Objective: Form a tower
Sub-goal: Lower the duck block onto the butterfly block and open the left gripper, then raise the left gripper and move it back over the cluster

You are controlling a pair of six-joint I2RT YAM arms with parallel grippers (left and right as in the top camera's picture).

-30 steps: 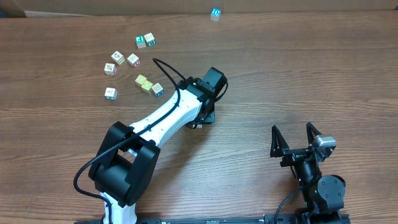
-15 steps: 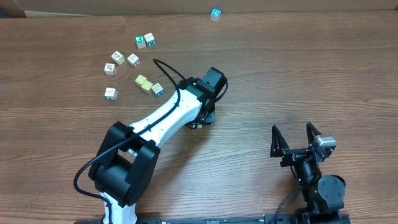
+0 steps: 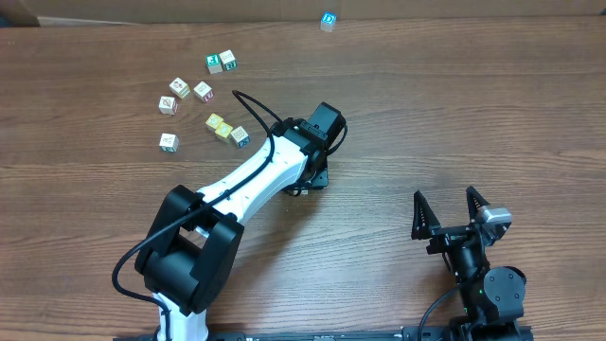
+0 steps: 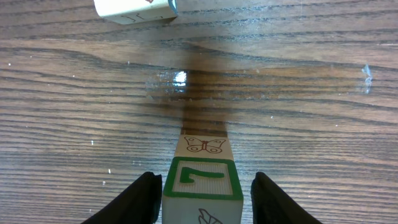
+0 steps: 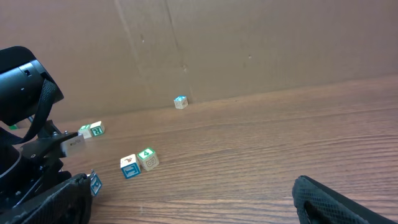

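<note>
A single cube stands far back on the table, blue print on its top, and shows small in the right wrist view (image 5: 180, 102). My left gripper (image 3: 310, 180) is at mid-table, well short of it. In the left wrist view its jaws (image 4: 202, 199) straddle a cream cube with a green 7 (image 4: 200, 178). The left finger (image 4: 140, 202) lies against the cube, while a gap shows at the right finger (image 4: 273, 202). A butterfly-printed cream face (image 4: 204, 145) adjoins the cube's far edge. My right gripper (image 3: 451, 210) rests open at the near right, holding nothing.
Several loose cubes (image 3: 204, 91) lie scattered at the back left, two yellow cubes (image 3: 219, 125) among them. Another cube (image 4: 135, 7) lies ahead of the left gripper. A blue-T cube (image 5: 129, 167) and a green-4 cube (image 5: 148, 158) sit side by side. A cardboard wall (image 5: 249, 43) backs the table.
</note>
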